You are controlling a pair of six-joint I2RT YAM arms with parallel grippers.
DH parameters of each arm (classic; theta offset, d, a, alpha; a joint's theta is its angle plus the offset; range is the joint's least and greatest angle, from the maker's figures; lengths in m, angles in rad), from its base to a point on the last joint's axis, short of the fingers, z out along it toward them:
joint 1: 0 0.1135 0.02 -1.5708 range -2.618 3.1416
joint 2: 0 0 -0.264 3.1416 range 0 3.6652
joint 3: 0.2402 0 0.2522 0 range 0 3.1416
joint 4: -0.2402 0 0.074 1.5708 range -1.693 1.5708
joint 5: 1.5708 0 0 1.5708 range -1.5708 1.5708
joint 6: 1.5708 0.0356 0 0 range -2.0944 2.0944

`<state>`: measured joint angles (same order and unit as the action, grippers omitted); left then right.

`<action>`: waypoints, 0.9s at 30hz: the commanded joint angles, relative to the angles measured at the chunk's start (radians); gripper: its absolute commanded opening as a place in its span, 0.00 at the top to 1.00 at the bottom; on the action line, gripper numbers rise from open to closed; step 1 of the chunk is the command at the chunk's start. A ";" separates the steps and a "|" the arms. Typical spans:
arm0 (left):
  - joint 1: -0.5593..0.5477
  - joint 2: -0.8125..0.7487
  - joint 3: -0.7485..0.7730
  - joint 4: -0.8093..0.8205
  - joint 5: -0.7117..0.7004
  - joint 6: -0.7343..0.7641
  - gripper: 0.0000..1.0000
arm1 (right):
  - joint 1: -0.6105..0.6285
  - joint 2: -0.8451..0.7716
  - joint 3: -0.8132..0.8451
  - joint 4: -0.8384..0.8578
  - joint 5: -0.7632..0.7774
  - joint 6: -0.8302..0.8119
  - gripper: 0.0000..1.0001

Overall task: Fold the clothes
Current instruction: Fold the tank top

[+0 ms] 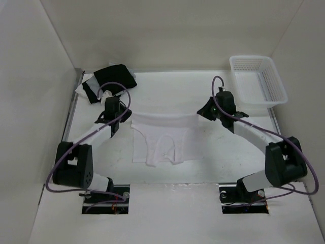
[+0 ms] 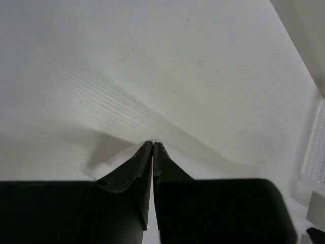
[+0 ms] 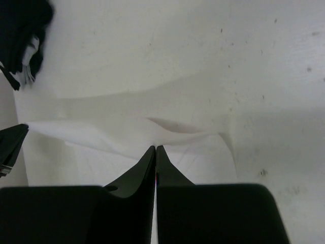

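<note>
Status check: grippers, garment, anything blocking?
Left gripper shut on garment corner. Right gripper shut on the other. Far edge stretched between them, unfolded. Pile, basket apart from it.

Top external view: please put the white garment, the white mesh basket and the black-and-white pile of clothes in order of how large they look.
1. white garment: largest.
2. white mesh basket: smaller.
3. black-and-white pile of clothes: smallest.

White table (image 1: 213, 152) — garment (image 1: 162, 140), pile (image 1: 109, 81), basket (image 1: 258, 79)
</note>
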<state>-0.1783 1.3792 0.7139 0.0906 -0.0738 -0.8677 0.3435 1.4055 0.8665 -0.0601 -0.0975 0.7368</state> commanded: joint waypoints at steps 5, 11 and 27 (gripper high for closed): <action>0.007 -0.034 0.110 0.196 0.017 -0.021 0.97 | -0.042 -0.051 0.034 0.171 -0.099 -0.016 0.97; -0.025 -0.276 -0.199 0.195 0.041 -0.034 0.97 | -0.034 -0.243 -0.251 0.227 -0.090 0.016 0.97; 0.010 -0.723 -0.562 -0.025 0.138 -0.045 0.95 | 0.200 -0.606 -0.583 0.034 0.050 0.164 0.96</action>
<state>-0.1768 0.6609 0.2089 0.0921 0.0357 -0.9024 0.4942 0.8047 0.2951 0.0113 -0.0990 0.8490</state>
